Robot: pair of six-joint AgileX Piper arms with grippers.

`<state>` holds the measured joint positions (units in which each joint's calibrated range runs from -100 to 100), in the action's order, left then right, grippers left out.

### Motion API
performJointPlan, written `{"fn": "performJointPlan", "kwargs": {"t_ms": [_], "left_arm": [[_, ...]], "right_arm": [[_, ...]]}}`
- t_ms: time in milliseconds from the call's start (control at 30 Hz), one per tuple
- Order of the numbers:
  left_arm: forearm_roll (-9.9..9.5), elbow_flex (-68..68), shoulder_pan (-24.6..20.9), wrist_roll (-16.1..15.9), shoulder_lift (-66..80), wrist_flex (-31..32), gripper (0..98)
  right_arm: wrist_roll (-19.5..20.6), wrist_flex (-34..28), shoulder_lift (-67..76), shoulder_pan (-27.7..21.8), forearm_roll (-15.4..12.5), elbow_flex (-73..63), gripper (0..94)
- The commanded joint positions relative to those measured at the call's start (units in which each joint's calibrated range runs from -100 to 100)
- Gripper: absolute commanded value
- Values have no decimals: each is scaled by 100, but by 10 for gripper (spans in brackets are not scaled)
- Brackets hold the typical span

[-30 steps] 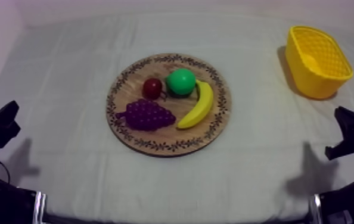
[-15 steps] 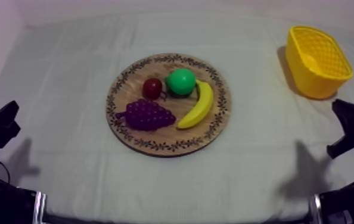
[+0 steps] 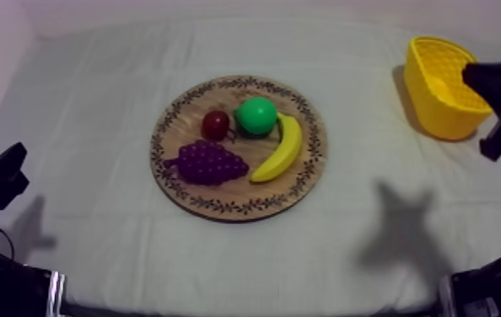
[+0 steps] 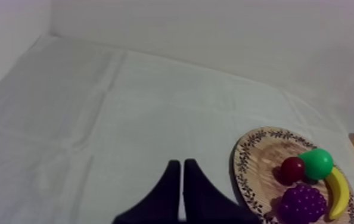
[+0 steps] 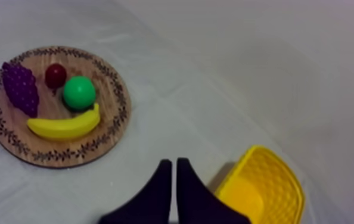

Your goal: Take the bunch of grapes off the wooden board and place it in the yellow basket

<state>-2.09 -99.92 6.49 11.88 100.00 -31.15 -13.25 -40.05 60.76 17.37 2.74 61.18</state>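
Right gripper [image 5: 174,161]: fingers pressed together, nothing held, moving well above height of yellow basket [image 5: 263,190]. Bunch of grapes [image 5: 19,88] well apart from it, on far side of wooden board [image 5: 60,159], beyond banana [image 5: 63,127], next to small red fruit [image 5: 55,75]. Looks light, rigid, bumpy, probably slippery. Best pinch across cluster's narrow width. Left gripper [image 4: 182,162] closed too, empty.

A matt, faintly creased cloth [image 3: 94,101] covers my desk [image 3: 245,270]. The board [image 3: 258,192] shows wood grain; the yellow basket [image 3: 435,114] looks like latticed plastic. The banana [image 3: 281,152] is smooth, the bunch of grapes [image 3: 210,162] knobbly.
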Motion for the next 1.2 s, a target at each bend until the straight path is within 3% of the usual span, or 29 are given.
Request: {"fn": "performJointPlan", "kwargs": {"t_ms": [0, 567, 1167], "left_arm": [[-4, 4, -1, 1, 0, 3, 1], [-4, 4, -1, 1, 0, 3, 1], [-4, 4, -1, 1, 0, 3, 1]], "right_arm": [[6, -161, -684, 143, 22, -894, 5], [-106, -2362, -3843, 1274, 147, -4714, 5], [-276, -3935, -6280, 2083, 137, -6765, 4]]}}
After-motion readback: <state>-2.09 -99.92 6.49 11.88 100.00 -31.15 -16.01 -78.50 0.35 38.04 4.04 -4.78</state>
